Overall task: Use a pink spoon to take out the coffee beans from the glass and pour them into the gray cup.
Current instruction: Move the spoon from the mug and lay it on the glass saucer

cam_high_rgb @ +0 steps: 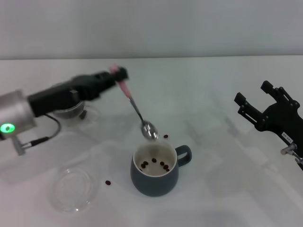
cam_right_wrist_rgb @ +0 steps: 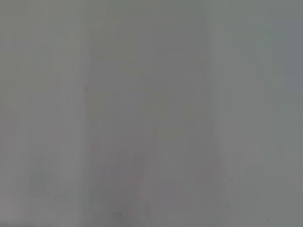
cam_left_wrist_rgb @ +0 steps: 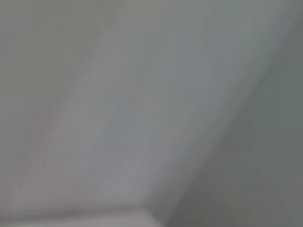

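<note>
On the white table (cam_high_rgb: 227,189), near its front edge, stands the gray cup (cam_high_rgb: 155,182), handle toward the robot's right, several coffee beans (cam_high_rgb: 160,164) on its cream floor. Two loose beans lie outside, one just beyond the rim and one beside the shallow clear dish (cam_high_rgb: 72,190). Left arm reaches in from the left; left gripper (cam_high_rgb: 118,74) is clamped on the pink spoon (cam_high_rgb: 137,112) at its handle end. Shaft slopes down, metal bowl just above the cup's far rim, looks tipped. Glass (cam_high_rgb: 71,111) sits mostly hidden under the left arm. Right gripper (cam_high_rgb: 258,106) hangs well apart at the right, fingers spread, idle. Judgement: spoon is light, stiff, thin; handle grip suits. Beans are smooth and roll easily.
</note>
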`<state>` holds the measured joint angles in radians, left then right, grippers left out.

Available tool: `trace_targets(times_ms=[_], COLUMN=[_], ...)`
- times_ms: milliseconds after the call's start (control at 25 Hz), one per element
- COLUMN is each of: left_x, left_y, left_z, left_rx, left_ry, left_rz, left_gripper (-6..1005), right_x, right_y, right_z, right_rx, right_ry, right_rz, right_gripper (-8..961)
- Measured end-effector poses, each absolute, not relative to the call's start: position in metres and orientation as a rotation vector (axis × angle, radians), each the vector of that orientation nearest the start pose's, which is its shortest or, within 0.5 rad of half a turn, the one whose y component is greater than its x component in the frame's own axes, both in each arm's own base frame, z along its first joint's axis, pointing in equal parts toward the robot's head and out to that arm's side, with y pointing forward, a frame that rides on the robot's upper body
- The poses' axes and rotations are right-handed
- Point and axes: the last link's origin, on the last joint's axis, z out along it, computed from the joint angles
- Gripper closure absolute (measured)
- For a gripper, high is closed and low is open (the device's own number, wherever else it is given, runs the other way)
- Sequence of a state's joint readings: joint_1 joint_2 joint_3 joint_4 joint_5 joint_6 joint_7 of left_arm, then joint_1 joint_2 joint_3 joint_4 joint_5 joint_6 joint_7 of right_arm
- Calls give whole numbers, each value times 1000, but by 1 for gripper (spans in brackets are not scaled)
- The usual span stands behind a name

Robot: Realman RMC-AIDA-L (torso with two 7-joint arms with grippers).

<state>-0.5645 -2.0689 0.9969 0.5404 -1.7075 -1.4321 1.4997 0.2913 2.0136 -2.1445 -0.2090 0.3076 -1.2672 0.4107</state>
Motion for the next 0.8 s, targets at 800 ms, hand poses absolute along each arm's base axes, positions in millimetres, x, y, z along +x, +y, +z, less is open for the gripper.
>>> trace_targets(times_ms=[800], left_x=[-378], left_y=[223], left_z=[38], left_rx=[-1639], left_ry=[-1565], left_rz=[-1392], left_gripper=[870], right_x=[334], right_y=[287], right_z=[-19], right_rx=[-1859], right_ry=[556], right_rz=[834], right_gripper=[77])
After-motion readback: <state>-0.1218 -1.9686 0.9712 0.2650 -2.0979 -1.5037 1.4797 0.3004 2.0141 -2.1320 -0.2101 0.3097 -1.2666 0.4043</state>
